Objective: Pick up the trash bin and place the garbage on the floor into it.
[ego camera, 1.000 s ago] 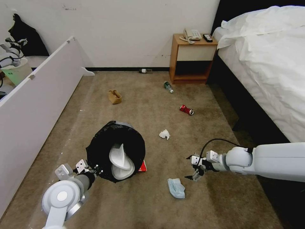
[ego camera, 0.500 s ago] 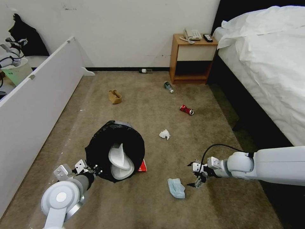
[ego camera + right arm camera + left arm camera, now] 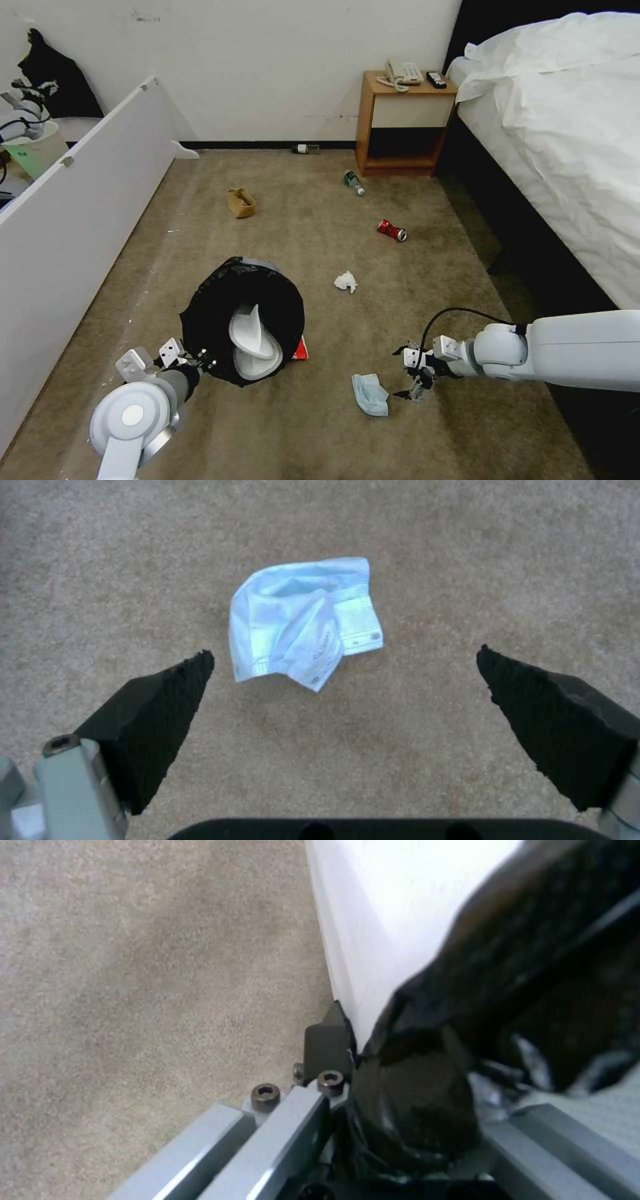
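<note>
1. The left gripper (image 3: pixel 200 360) is clamped on the black bag folded over the rim of the small round white plastic trash bin (image 3: pixel 243 320), which tips toward the camera above the beige-brown short-pile carpet floor (image 3: pixel 320 440); its base cannot be seen.
2. Two white slippers (image 3: pixel 253 337) lie inside the bin.
3. A flat red packet (image 3: pixel 301 349) peeks out at the bin's right edge.
4. A crumpled pale-blue face mask (image 3: pixel 303 630) lies flat on the carpet, right of the bin.
5. The right gripper (image 3: pixel 343 700) hovers just beside the mask, black fingers (image 3: pixel 157 715) spread wide and holding nothing.
</note>
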